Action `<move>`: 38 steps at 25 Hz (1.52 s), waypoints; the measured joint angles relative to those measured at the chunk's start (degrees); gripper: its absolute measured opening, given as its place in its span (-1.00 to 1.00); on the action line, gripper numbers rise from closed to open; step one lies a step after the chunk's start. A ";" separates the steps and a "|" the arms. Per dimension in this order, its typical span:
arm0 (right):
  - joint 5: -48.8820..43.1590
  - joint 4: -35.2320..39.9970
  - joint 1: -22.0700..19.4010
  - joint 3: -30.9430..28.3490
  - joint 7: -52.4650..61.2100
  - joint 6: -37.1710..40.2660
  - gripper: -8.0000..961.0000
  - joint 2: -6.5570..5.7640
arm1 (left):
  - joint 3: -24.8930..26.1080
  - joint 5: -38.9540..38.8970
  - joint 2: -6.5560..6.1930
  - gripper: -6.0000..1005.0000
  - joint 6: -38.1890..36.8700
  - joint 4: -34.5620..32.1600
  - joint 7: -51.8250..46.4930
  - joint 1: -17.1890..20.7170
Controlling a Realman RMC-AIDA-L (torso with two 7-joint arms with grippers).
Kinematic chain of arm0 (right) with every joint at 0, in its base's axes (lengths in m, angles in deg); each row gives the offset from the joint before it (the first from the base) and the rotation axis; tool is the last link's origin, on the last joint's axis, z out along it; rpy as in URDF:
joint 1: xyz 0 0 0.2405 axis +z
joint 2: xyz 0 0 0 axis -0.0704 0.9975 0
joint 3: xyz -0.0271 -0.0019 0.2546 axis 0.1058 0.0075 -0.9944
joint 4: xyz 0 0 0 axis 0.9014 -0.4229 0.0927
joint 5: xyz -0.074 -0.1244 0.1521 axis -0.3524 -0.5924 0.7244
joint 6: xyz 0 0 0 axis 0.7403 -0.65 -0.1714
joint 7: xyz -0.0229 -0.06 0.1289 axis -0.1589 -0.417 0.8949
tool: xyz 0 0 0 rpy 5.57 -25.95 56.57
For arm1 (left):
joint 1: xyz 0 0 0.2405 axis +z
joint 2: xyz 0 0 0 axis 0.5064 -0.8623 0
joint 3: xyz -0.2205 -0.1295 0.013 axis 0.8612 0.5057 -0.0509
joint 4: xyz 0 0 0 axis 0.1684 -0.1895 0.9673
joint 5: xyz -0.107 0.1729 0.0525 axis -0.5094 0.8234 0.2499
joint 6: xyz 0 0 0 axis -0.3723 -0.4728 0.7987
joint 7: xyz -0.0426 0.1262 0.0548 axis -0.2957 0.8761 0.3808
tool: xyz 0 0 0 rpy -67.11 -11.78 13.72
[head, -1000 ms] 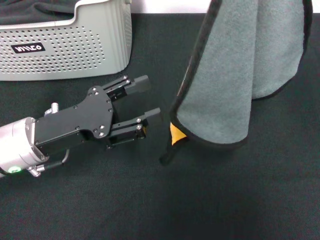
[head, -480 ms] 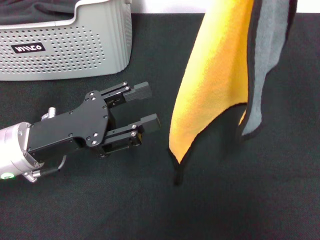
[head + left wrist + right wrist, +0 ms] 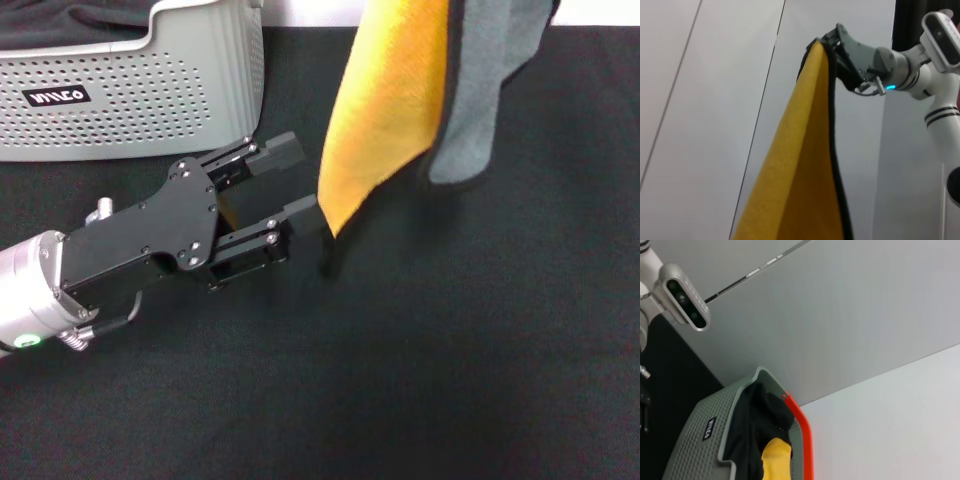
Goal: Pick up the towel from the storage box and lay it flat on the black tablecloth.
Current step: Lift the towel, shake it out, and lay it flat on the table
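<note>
The towel (image 3: 400, 110) hung in the air over the black tablecloth (image 3: 480, 350), yellow-orange face forward, grey face behind — its lowest corner just beside the left claw (image 3: 295, 190). That claw was held well above the cloth, jaws spread, holding nothing. The right claw (image 3: 832, 45) was clenched on the towel's top edge. The storage box (image 3: 130, 90) stood behind the left claw, dark cloth inside.

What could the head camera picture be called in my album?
Towel hangs over the black tablecloth, left gripper open beside it.
</note>
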 joint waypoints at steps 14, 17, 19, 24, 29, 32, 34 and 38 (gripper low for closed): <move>-3.93 -3.13 -0.51 4.64 -2.09 -9.08 -0.98 3.24 | 0.06 -3.15 2.81 0.41 1.95 3.74 6.62 -2.93; -4.17 -3.35 0.06 5.24 -2.11 -9.66 -0.98 3.41 | 0.05 -3.16 2.97 0.41 2.88 5.35 8.01 -3.94; -4.25 -3.36 0.17 5.74 -2.12 -10.19 -0.98 3.47 | 0.05 -3.24 3.13 0.41 3.66 5.88 8.59 -4.28; -4.27 -3.24 0.22 7.10 -2.15 -11.63 -0.98 3.92 | 0.02 -5.98 3.32 0.41 4.14 8.06 10.24 -4.79; -4.34 -3.35 0.36 8.61 -2.19 -13.28 -0.98 4.30 | -0.08 -8.24 3.36 0.41 4.44 9.21 10.63 -5.01; -4.49 -3.36 0.45 9.35 -2.21 -14.21 -0.98 4.31 | -0.17 -9.03 3.42 0.40 4.96 10.05 11.02 -5.02; -4.87 -3.35 0.81 9.46 -2.21 -14.38 -0.98 4.31 | -0.19 -9.19 3.43 0.40 5.11 10.34 11.27 -5.01; -5.19 -3.18 1.06 9.49 -2.17 -15.11 -0.98 4.31 | -0.16 -9.19 3.44 0.40 5.13 10.41 11.35 -4.58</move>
